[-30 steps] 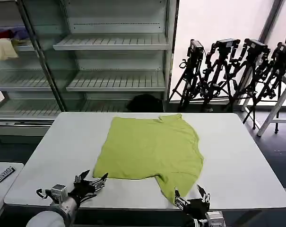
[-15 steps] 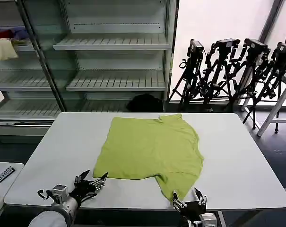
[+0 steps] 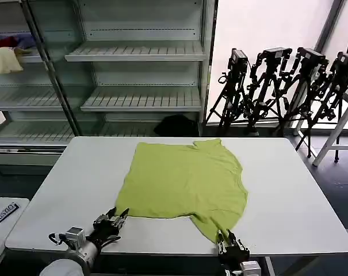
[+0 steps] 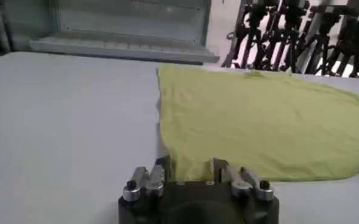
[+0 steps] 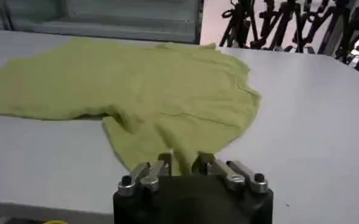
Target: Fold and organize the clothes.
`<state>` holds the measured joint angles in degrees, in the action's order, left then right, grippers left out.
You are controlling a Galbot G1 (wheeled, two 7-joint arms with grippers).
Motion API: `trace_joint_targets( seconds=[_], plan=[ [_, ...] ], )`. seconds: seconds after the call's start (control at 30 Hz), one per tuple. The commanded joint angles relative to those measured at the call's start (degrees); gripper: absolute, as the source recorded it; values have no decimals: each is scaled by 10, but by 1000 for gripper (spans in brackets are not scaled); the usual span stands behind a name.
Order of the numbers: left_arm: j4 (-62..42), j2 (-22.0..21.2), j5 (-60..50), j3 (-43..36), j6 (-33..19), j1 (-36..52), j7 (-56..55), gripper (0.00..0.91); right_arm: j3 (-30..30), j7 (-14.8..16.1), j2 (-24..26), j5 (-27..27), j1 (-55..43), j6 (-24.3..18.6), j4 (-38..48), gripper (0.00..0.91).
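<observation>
Left claw: low at the near edge of the white surface, fingers parted around the near-left corner of the lime-green T-shirt, not clenched. T-shirt: spread flat mid-surface, collar toward the right, one sleeve trailing toward the near edge. Right claw: at the near edge, fingers narrowly parted at that sleeve's tip; grip on cloth cannot be told.

1. White table, rectangular, in the foreground.
2. Metal shelving unit behind it.
3. Cream cloth with red and purple fabrics on the left shelf.
4. Black tripods standing at right.
</observation>
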<state>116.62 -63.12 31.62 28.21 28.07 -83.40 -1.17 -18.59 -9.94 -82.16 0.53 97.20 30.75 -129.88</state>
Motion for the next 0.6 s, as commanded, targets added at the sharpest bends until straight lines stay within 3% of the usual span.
trace_joint_targets(
  seconds=[0.03, 0.37, 0.6],
  plan=[
    [0, -1, -1, -4, -2, -6, 6, 10, 2, -2, -1, -6, 0, -15, 1, 0],
    [21, -10, 1, 3, -15, -5, 8, 10, 0, -19, -6, 4, 0, -91, -6, 0],
    [16, -35, 45, 11, -18, 54, -3, 0, -16, -19, -11, 15, -36, -97, 1, 0]
  ],
)
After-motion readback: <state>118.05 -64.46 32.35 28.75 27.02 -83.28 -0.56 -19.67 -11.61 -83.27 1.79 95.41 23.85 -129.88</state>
